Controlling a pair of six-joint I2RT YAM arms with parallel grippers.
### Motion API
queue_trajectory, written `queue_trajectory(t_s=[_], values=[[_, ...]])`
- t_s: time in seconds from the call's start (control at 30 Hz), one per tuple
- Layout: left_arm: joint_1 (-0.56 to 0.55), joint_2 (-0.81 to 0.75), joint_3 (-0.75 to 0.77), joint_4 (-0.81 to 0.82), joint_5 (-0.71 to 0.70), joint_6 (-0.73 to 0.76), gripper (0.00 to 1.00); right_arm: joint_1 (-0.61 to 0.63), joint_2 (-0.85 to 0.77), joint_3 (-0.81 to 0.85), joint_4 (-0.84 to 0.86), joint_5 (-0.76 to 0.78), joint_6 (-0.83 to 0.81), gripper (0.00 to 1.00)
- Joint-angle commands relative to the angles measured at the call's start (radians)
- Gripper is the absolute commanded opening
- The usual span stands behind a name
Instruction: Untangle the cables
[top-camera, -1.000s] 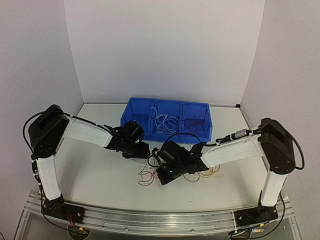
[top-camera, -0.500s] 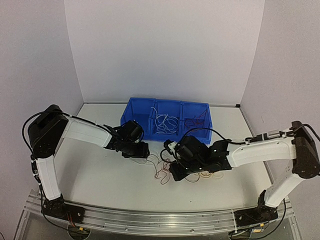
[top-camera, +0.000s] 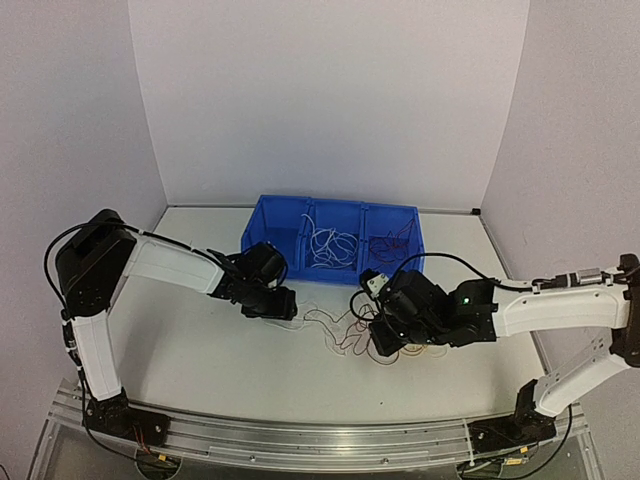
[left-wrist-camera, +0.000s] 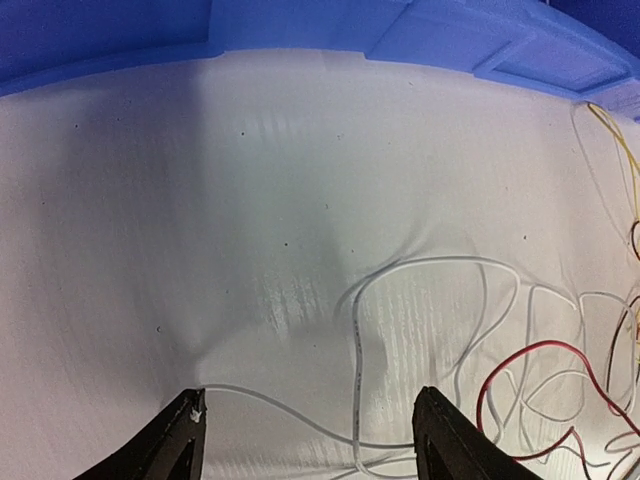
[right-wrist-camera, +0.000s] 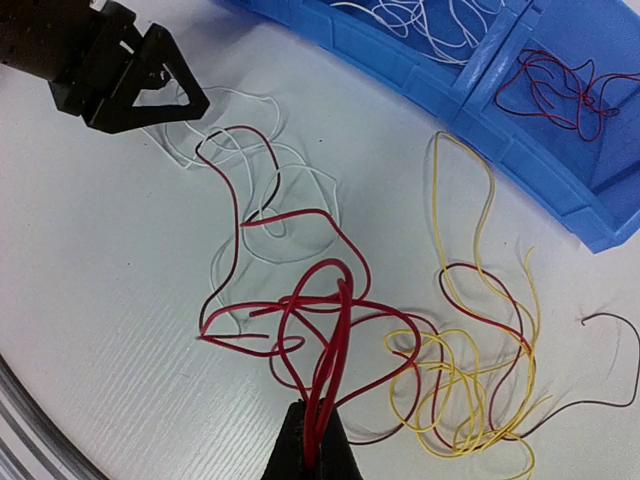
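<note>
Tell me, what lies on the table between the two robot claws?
Right wrist view: loops of white wire and red wire lie between the left gripper and the right gripper.

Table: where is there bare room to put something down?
Bare table along the near edge, and right of the blue bin. Crowded in the middle: the cables sprawl between left gripper and right gripper, just before the bin.

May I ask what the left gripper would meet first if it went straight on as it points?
Probably the white cable crossing between the open fingers of the left gripper; depth is unclear.
</note>
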Motion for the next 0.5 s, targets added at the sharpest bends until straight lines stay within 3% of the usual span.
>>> queue_trajectory(t_s=[0.0, 0.27, 0.47], values=[[-0.001, -0.111, -0.004, 0.012, 0.017, 0.006, 0.74, 0.001, -0.044, -0.001, -0.022, 0.073, -0.016, 0.0], [-0.008, -0.234, -0.095, -0.013, -0.009, -0.043, 0.79, 0.001, -0.037, 0.013, -0.022, 0.049, -0.02, 0.0], [-0.035, -0.154, -0.034, -0.096, -0.019, 0.099, 0.75, 0.001, -0.04, 0.022, -0.022, 0.028, -0.034, 0.0]])
